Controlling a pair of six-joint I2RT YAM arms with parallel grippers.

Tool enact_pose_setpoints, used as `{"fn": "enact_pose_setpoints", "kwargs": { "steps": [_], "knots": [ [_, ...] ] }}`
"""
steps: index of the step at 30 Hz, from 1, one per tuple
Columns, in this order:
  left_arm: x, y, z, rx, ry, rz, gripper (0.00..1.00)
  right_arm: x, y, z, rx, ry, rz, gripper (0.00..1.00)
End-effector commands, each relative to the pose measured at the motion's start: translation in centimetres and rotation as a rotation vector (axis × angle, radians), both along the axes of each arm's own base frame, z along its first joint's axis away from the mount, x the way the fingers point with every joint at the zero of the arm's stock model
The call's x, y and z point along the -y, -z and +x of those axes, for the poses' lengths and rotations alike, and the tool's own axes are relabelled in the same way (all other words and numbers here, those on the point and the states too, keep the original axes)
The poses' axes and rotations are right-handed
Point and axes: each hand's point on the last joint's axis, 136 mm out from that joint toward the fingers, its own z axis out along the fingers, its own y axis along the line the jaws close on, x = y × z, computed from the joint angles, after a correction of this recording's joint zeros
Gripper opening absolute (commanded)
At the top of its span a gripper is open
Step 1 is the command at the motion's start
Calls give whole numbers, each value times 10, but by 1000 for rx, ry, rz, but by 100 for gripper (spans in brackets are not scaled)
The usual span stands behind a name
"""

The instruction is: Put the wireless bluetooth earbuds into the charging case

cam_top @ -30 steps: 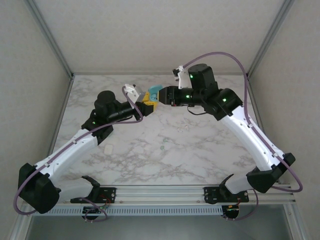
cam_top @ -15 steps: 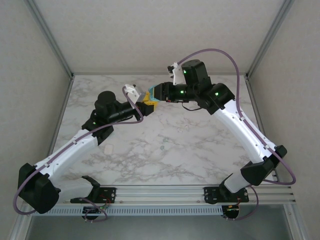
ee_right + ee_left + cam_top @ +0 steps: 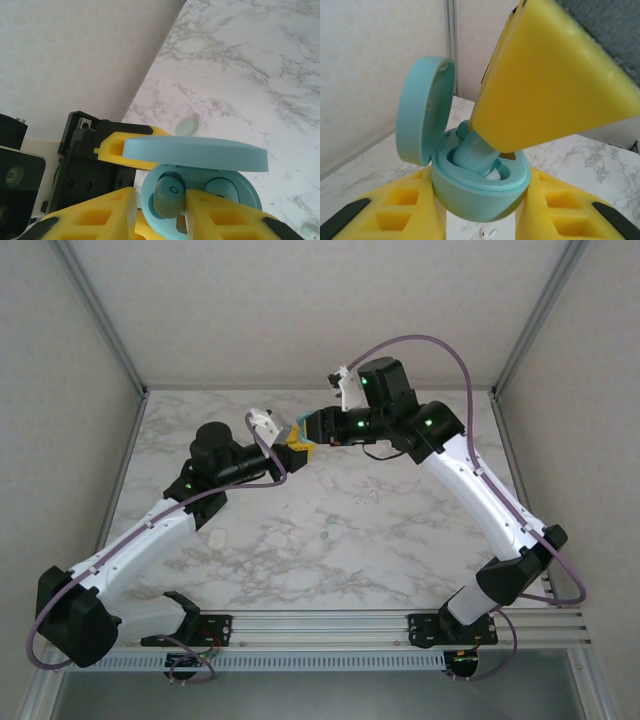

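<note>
Top cam: L gripper (image 3: 292,448) and R gripper (image 3: 308,432) meet upper centre, detail too small. L wrist: L gripper clamps open case (image 3: 480,195), R finger (image 3: 545,85) above it (loose white bud (image 3: 488,232) on table (image 3: 580,155) below). R wrist: R gripper part open around teal bud (image 3: 167,196) at case mouth, under lid (image 3: 195,154).

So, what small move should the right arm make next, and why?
Probably press the teal earbud deeper into the open charging case: the right gripper has one finger against it, only partly in its socket, and the left gripper holds the case.
</note>
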Motion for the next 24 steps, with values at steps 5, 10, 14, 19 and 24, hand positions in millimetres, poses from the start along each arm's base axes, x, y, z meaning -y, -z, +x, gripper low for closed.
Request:
{"fn": "enact_pose_setpoints", "kwargs": {
  "steps": [5,10,14,19,24],
  "knots": [
    [4,-23,-7,53,35,-28,21,-8,7,-2,25,-45,-44,31],
    [4,-23,-7,52,35,-28,21,-10,11,-3,24,-58,-67,31],
    [4,-24,-7,53,32,-29,21,-12,16,-3,18,-68,-87,30],
    [3,-23,-8,52,33,-21,20,-11,13,-4,38,-74,-99,27],
    [5,-19,-13,40,78,4,20,-6,-2,-8,102,-89,-82,23]
  ]
}}
